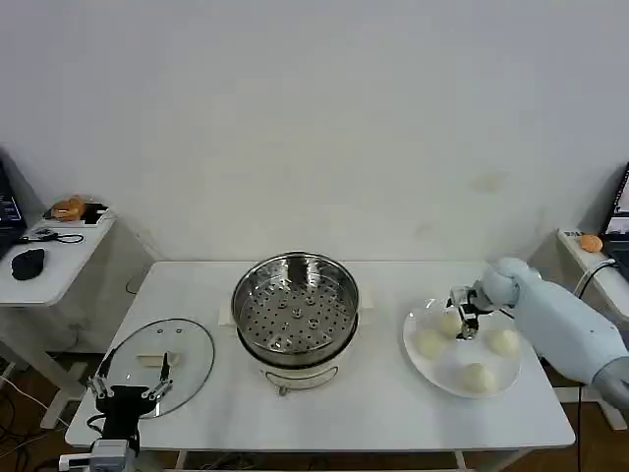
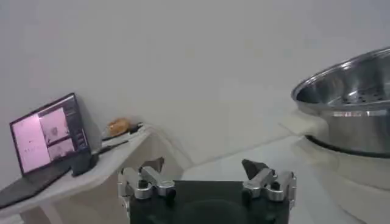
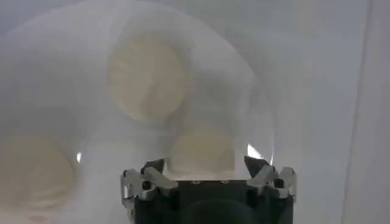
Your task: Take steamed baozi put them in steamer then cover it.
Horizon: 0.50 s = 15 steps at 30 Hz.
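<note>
Baozi: four steamed baozi [image 1: 478, 377] sit on a white plate [image 1: 432, 371] on the tabletop [image 1: 383, 403], to the robot's right of the steamer; none is in the pot yet.
Right gripper: the right gripper [image 1: 462, 317] is down over the plate at the bun nearest the wall [image 1: 451, 322]; in the right wrist view its fingers [image 3: 258, 167] stand spread, with that bun [image 3: 201, 152] lying between them and not yet pinched.
How the buns handle: likely light, soft and easily dented, with a smooth skin that could slip or tear; a gentle squeeze across the widest part of the dome, low on its sides, looks safest.
Steamer: the steamer [image 1: 295, 308] stands at mid-tabletop, open, its perforated tray bare.
Cover: the cover [image 1: 162, 356] lies flat on the tabletop to the left of the steamer, handle [image 1: 157, 360] up; glass with a metal rim, so probably heavier and breakable, best taken by the central handle.
Left gripper: the left gripper [image 1: 130, 391] waits at the near edge of the cover, fingers [image 2: 149, 179] apart and holding nothing.
</note>
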Motion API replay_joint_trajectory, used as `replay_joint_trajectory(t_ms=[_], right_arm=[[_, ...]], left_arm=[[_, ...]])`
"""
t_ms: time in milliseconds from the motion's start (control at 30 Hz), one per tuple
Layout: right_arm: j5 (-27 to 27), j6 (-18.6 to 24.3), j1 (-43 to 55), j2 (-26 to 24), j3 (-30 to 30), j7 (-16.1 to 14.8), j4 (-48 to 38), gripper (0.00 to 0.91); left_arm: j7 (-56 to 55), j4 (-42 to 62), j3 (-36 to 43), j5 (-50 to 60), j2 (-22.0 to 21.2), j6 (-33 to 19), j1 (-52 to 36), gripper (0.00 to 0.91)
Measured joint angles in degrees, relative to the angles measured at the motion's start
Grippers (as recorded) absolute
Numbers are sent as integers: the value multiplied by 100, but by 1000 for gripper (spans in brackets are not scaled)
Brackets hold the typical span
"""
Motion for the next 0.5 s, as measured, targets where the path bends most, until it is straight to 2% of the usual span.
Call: replay_joint_trajectory(t_ms=[67,500], right_arm=[[-16,-1,6,21,-10,-11,-35,675],[142,-30,163,-112,-186,-142,136,675]], left_arm=[[-3,-7,-1,2,-2,0,7,907],[-4,-65,1,8,37,5,27,907]])
